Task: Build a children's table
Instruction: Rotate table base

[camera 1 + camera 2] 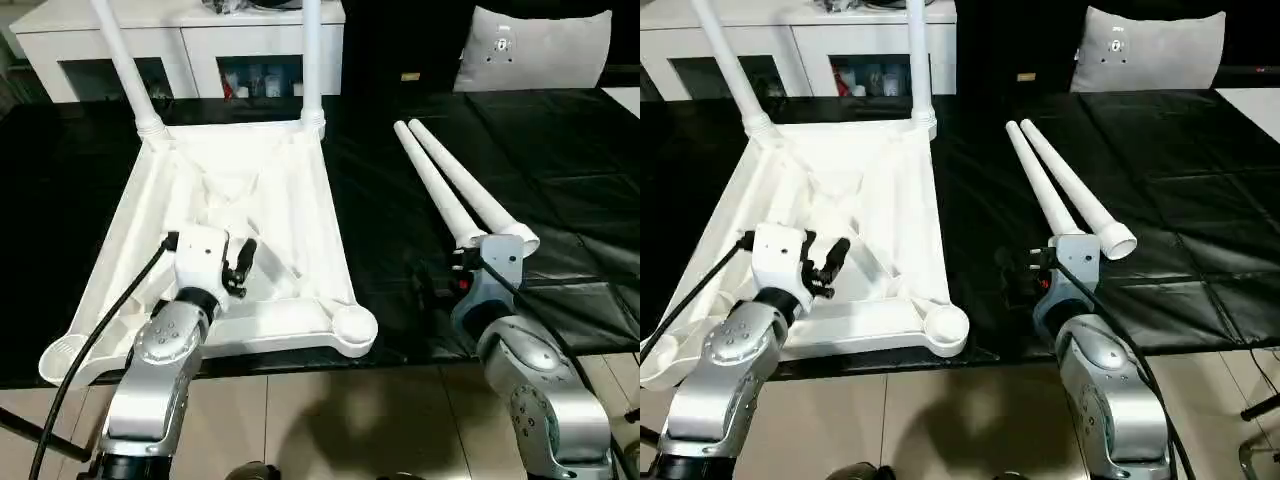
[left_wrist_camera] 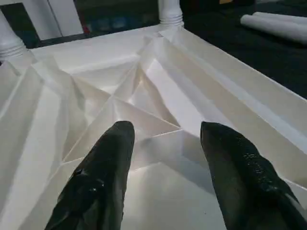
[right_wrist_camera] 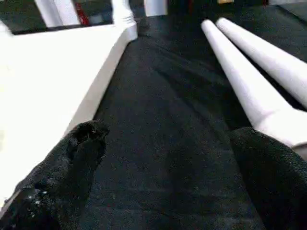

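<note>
Children's table (image 1: 290,180) parts lie on the black mat (image 1: 560,170) before us: the square top rests upside down, ribbed underside up, with two legs (image 1: 311,60) standing in its far corner sockets and running off the upper edge of our head views, so their ends are cut off. The near corner socket (image 1: 352,328) on our right side stands empty; the opposite near corner is partly covered by our left forearm and its black cable.

Our left gripper (image 2: 165,139) hovers over the ribs of the underside, fingers (image 2: 108,163) spread apart with nothing between them, the ribbing lying just beyond and below the tips. Our right gripper (image 3: 168,143) hangs above bare mat with its fingers (image 3: 79,153) released wide and empty; the tabletop's edge lies outside one fingertip, and the two loose legs (image 1: 455,190) lie side by side just outside the other, their thick ends nearest it. In the head views one of those fingers shows faintly, dark against the black mat.

Behind the mat are a white cabinet (image 1: 200,45), cropped at the top, and a grey cushion. We can read no writing or labels anywhere.
</note>
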Motion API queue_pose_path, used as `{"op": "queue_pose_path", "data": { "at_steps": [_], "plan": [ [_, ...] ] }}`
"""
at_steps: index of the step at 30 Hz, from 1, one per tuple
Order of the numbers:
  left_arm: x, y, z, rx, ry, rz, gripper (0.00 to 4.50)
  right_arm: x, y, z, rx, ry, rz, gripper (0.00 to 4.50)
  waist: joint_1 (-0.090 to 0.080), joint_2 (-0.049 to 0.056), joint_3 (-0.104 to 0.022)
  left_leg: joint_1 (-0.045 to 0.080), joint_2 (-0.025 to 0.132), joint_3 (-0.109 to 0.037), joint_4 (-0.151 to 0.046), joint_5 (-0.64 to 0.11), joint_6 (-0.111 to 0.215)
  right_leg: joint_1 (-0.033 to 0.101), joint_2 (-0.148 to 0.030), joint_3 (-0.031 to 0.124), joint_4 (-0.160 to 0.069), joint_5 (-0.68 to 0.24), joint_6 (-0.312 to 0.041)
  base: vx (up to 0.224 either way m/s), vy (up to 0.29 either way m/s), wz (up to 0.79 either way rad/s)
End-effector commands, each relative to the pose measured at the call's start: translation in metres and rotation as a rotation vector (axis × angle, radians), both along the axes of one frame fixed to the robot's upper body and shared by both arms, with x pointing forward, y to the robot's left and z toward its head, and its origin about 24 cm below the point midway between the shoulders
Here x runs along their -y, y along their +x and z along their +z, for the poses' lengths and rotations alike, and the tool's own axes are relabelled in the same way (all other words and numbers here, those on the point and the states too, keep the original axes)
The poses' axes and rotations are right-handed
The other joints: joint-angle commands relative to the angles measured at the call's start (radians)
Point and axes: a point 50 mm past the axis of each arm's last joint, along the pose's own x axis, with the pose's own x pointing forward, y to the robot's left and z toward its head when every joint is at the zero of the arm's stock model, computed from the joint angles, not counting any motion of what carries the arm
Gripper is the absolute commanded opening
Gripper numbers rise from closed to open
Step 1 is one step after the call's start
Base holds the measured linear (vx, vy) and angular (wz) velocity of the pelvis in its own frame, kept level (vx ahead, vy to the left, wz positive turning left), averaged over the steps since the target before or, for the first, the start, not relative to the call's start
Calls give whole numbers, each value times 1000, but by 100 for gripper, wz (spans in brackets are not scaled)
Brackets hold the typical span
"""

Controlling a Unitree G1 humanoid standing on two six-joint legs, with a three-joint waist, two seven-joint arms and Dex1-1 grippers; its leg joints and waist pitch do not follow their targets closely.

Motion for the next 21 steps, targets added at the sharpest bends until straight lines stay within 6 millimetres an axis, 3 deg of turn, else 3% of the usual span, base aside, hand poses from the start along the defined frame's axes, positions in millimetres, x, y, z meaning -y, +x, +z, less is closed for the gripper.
{"op": "queue_pose_path", "data": {
  "at_steps": [1, 7, 21],
  "plan": [
    [-2, -2, 4, 10, 14, 10, 254, 2, 0, 0, -16, -11, -18, 450, 5, -13, -55, 28, 54, -34, -79, -283, -4, 23, -49, 26, -74, -260, -122, 0, 0, 0],
    [-3, -5, 3, 5, 26, 14, 254, 3, 0, 0, -12, 14, -34, 450, 1, -17, -46, 35, 53, -39, -87, -383, -47, 13, -47, 27, -85, -375, -75, 0, 0, 0],
    [-2, -6, 5, 15, 37, -1, 254, 2, -5, 0, -32, 9, -35, 450, 1, -17, -45, 32, 53, -40, -88, -366, -50, 14, -46, 28, -81, -307, -80, 0, 0, 0]
  ]
}}
